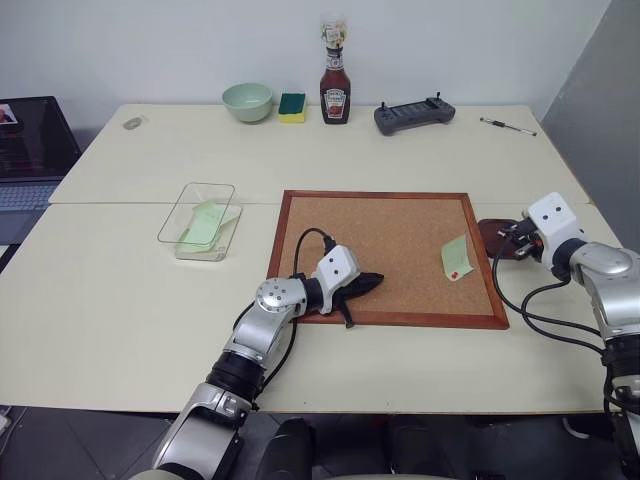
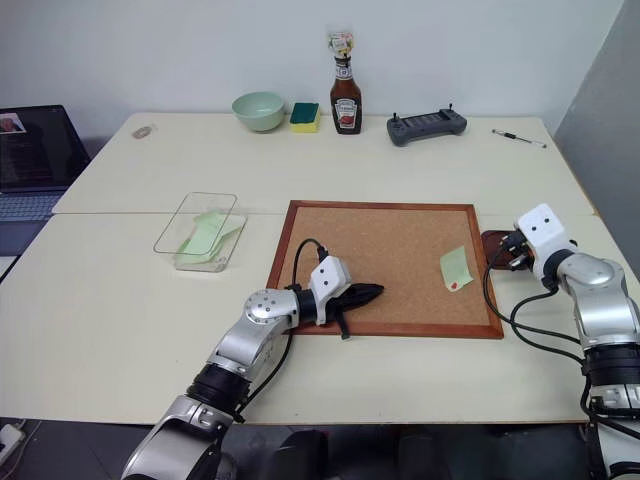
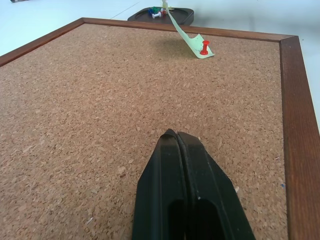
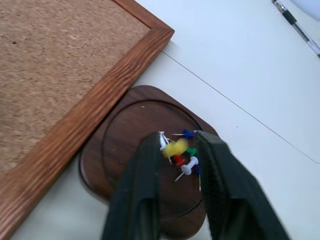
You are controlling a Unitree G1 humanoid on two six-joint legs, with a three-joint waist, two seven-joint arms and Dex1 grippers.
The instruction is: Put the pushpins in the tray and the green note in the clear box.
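The right gripper [image 4: 175, 150] hung over the small dark reddish-brown tray [image 4: 125, 145], black fingers parted around a yellow pushpin [image 4: 176, 148], with several coloured pushpins [image 4: 186, 160] heaped in the dish. The left gripper [image 3: 177, 137] lay pinched closed on the wood-framed corkboard [image 1: 385, 240]. One pale green note [image 1: 456, 258] sat pinned there by a red pushpin [image 3: 204, 47]; more green slips [image 1: 205, 222] were in the clear plastic box [image 1: 190, 205].

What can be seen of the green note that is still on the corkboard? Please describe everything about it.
The green note is a small pale green paper slip, thin and slightly curled. It lies near the right edge of the corkboard, fixed at its lower corner by a red pushpin. Its free end lifts off the cork, in the left wrist view rising toward the tray. Neither gripper touches it; more pale green notes already lie in the clear box.
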